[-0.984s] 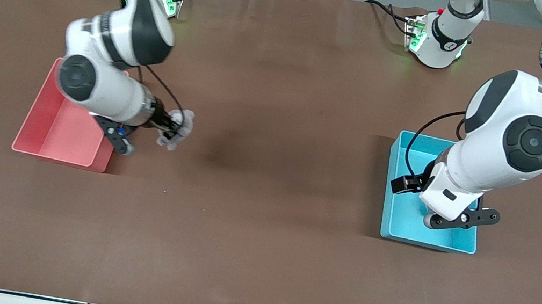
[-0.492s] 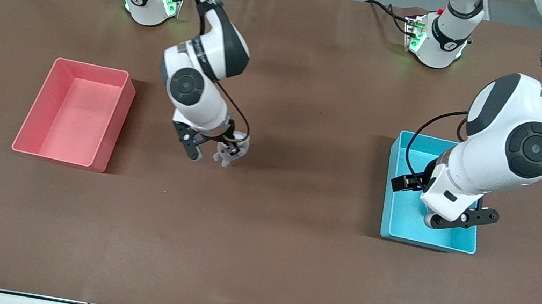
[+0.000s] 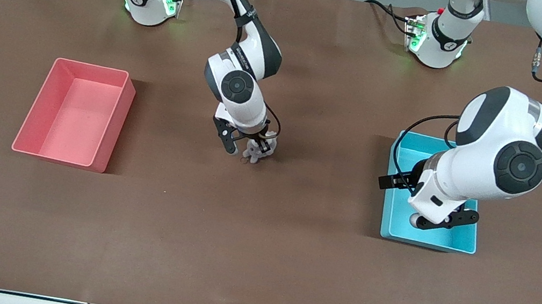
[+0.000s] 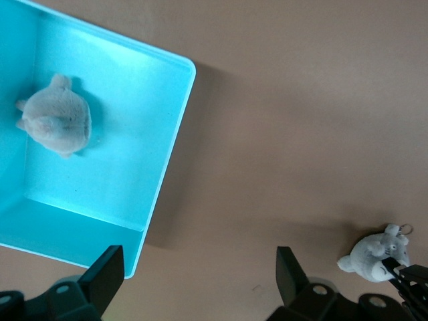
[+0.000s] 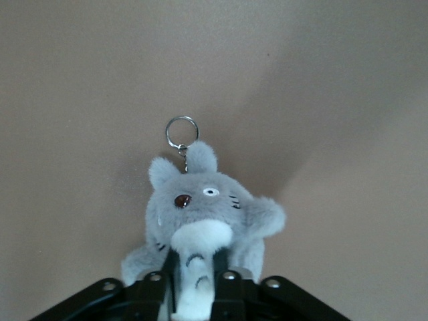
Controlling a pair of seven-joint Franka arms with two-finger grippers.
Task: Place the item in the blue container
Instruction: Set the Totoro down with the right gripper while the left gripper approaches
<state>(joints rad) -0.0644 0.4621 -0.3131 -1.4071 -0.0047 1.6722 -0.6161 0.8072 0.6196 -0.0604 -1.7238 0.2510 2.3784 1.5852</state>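
Two plush toys show on my screens: one grey key-ring plush (image 3: 257, 150) pinched in the right gripper (image 3: 256, 151) near the middle of the front frame, over bare brown worktop (image 3: 254, 258), and a second grey plush (image 4: 55, 122) already lying in the blue container (image 3: 463, 243) at the upper left of the left wrist frame. The held toy hangs between the pink bin (image 3: 115, 122) at middle left and the blue container at middle right, well apart from both. My read is that it is being set down on the worktop between them.

Right gripper fingers (image 5: 157, 284) are starting to open on the plush's belly, its metal ring pointing away from the wrist. That arm reaches out from its base at upper left, wrist angled downward.

Left gripper (image 4: 200, 281) hovers over the blue container's edge, fingers spread wide and holding nothing; I judge it is starting to move toward the middle.
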